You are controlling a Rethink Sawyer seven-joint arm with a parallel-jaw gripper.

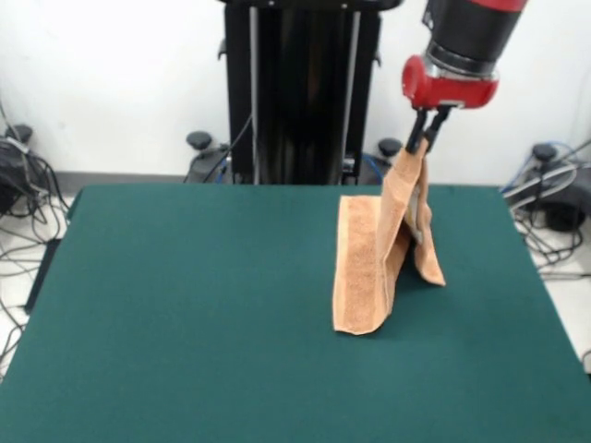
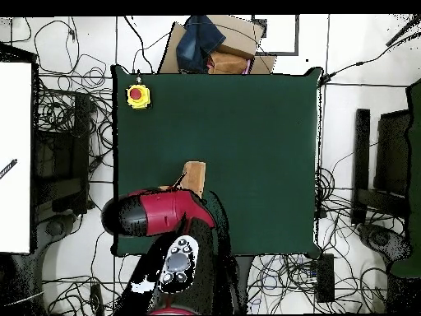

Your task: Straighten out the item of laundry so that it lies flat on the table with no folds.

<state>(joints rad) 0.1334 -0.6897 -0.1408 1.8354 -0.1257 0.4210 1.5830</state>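
Towel (image 1: 379, 258) hangs straight below your claw (image 1: 427, 129), pinched tight at one top corner; its lower end rests folded on the tabletop (image 1: 185, 305), trailing toward the front edge.

One towel (image 1: 374, 263), one table (image 1: 185, 305), one yellow button box (image 2: 138, 96).
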